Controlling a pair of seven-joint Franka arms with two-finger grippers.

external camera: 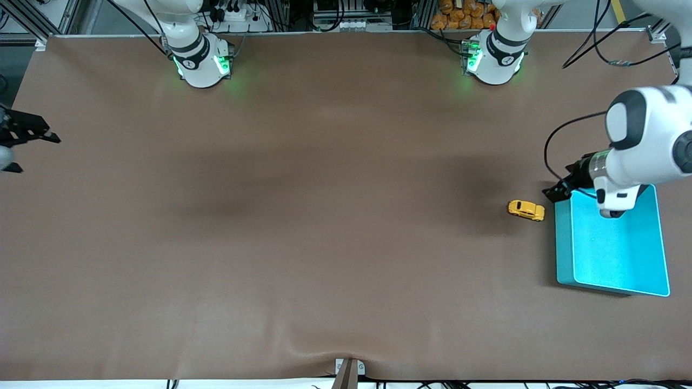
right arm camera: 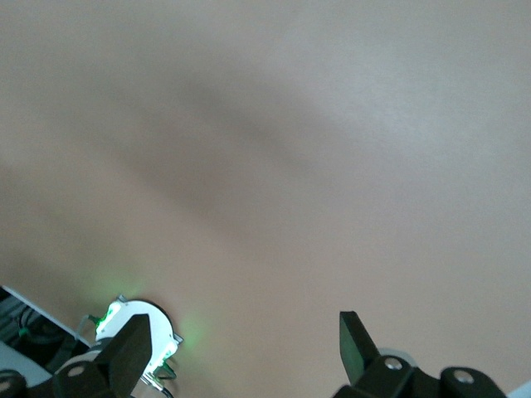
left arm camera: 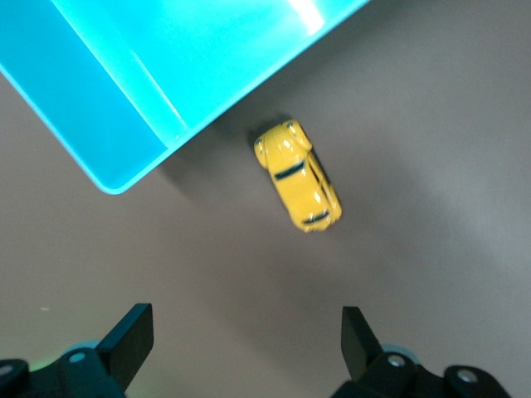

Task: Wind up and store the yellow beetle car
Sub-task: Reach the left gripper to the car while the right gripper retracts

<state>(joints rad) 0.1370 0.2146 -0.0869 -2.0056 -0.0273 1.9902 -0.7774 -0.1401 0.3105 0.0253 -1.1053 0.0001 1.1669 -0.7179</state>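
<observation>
The teal bin (external camera: 611, 281) sits on the brown table (external camera: 303, 243) at the left arm's end. Just beside it — not touching — the yellow beetle car (external camera: 526, 210) stands on its wheels. The left gripper (left arm camera: 245, 336) hangs over the bin's corner near the car, jaws wide, holding nothing. The right gripper (right arm camera: 245, 340) waits over its own table end — jaws wide too.

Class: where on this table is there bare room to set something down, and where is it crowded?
Bare brown table runs from the car to the right gripper. Crowded: the car beside the bin, with the open left gripper above.
</observation>
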